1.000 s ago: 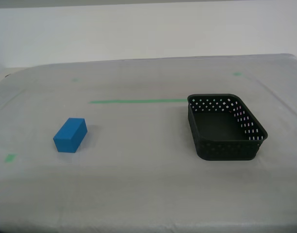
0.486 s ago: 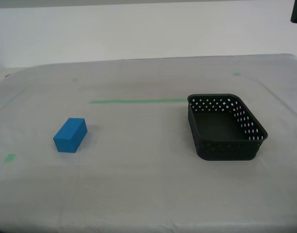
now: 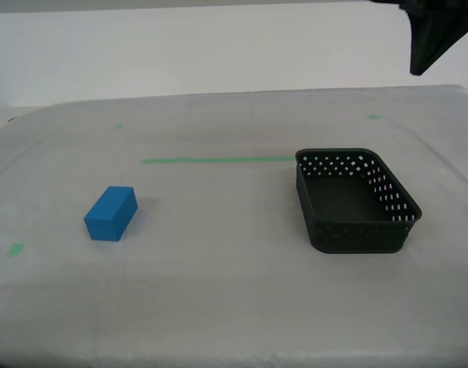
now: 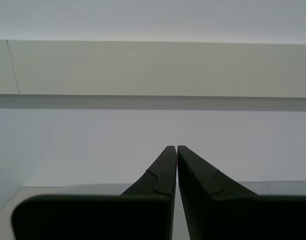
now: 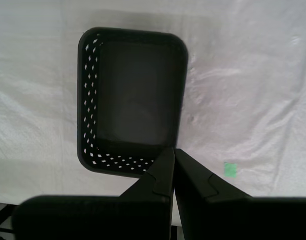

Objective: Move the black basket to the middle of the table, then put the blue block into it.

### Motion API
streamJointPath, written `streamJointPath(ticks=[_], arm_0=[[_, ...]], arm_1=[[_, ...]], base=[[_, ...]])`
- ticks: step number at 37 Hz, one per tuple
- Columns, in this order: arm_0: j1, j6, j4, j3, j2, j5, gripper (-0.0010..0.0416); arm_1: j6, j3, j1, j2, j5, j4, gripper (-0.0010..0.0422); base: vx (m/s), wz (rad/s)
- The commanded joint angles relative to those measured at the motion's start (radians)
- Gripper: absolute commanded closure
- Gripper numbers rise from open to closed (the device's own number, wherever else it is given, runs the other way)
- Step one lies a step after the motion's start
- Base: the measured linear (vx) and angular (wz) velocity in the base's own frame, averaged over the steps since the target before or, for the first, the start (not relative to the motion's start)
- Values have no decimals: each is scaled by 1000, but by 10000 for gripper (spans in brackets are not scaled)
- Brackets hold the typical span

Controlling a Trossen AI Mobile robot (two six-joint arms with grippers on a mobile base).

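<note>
— Looking down over the tabletop (image 3: 218, 291), what do you see?

— I see the black basket (image 3: 355, 201) sitting toward the exterior view's right, upright and empty, with its far left corner just at the end of the green tape line (image 3: 217, 160). The blue block (image 3: 110, 213) lies well apart from it, toward the exterior view's left, flat on the pale cloth. A small green tape bit (image 3: 16, 249) lies near the block, further to the exterior view's left, and two more faint ones, the left bit (image 3: 117, 126) and the right bit (image 3: 373, 116), sit toward the far edge.

— Where is your first end effector?

— My first end effector (image 5: 174, 151) hangs above the basket (image 5: 130, 97) and looks straight down into it. Its fingers (image 5: 163, 167) are pressed together with nothing between them. A green tape bit (image 5: 230, 170) shows on the cloth just beside them. In the exterior view a dark arm part (image 3: 436, 31) shows at the top right corner, high over the tabletop.

— And the second?

— My second end effector (image 4: 173, 148) points at a plain pale wall (image 4: 142, 70), away from the things. Its fingers (image 4: 165, 165) are also pressed together and hold nothing.
</note>
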Motion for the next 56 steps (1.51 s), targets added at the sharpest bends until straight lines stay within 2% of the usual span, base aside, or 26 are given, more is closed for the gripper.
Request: streamJointPath(ticks=[1,9,15,20,23,32,43,48,49,56], arm_0=[[9,6,15,0,35,3,406],[20,32,50,0,81,3,406],[22,35,60,-1,87,7,404],[24,35,72,-1,83,68,399],[24,37,70,-1,83,80,382],[27,39,74,-2,85,90,280],[28,51,77,-2,85,90,75],[28,42,75,-2,85,90,2],[28,42,72,-2,85,90,-2],[28,58,73,-2,86,81,34]], arm_1=[[2,0,0,0,0,4,412],[2,0,0,0,0,3,412],[2,0,0,0,0,4,412],[2,0,0,0,0,4,412],[2,0,0,0,0,4,412],[2,1,0,0,0,4,412],[2,0,0,0,0,4,412],[2,1,0,0,0,4,412],[2,0,0,0,0,4,412],[2,0,0,0,0,4,412]], base=[[0,0],[0,0],[0,0],[0,0],[0,0],[0,0],[0,0],[0,0],[0,0],[0,0]])
